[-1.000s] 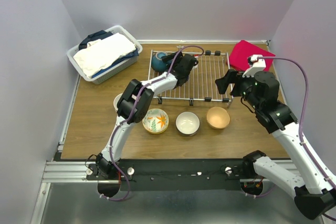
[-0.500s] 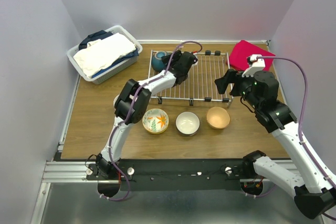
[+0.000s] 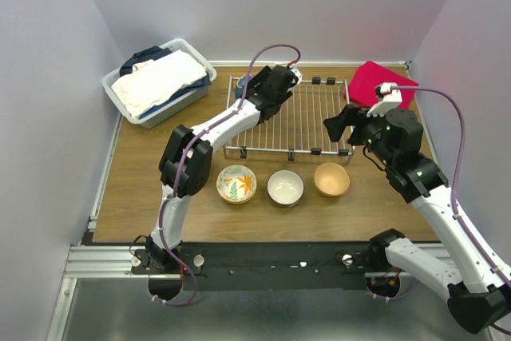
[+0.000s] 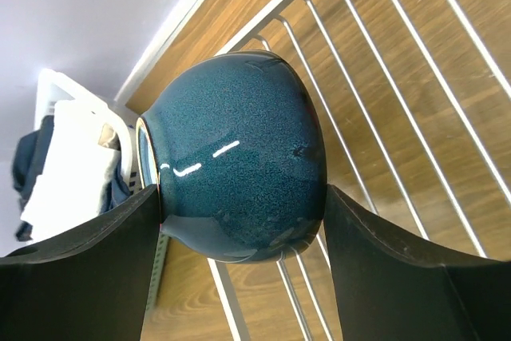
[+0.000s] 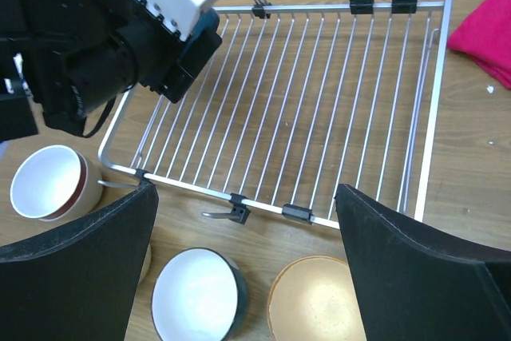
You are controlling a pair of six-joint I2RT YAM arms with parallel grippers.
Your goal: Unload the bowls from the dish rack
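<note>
The left gripper [image 4: 242, 197] has its two black fingers [image 4: 88, 277] closed against opposite sides of the glossy dark teal round ceramic bowl [image 4: 239, 141]. This bowl is tipped on its side, its rim toward the left finger, over the far left corner of the flat silver wire dish rack [image 4: 415, 77]. I cannot tell whether it has left the wires. The glaze looks hard and slick, so the bowl is probably rigid, fairly weighty for its size, and apt to slide or twist between smooth fingers. It would likely chip if dropped on the wires or the brown wooden table [image 3: 144, 189]. The hold seems to span from rim to foot across the curved wall, which narrows downward, so a slow, level carry looks wise. The right gripper [image 5: 246, 189] hangs spread wide and empty over the rack's right edge. Near it on the table stand an orange-green floral bowl [image 3: 236, 184], a white bowl [image 3: 285, 187] and a beige bowl [image 3: 331, 179].
</note>
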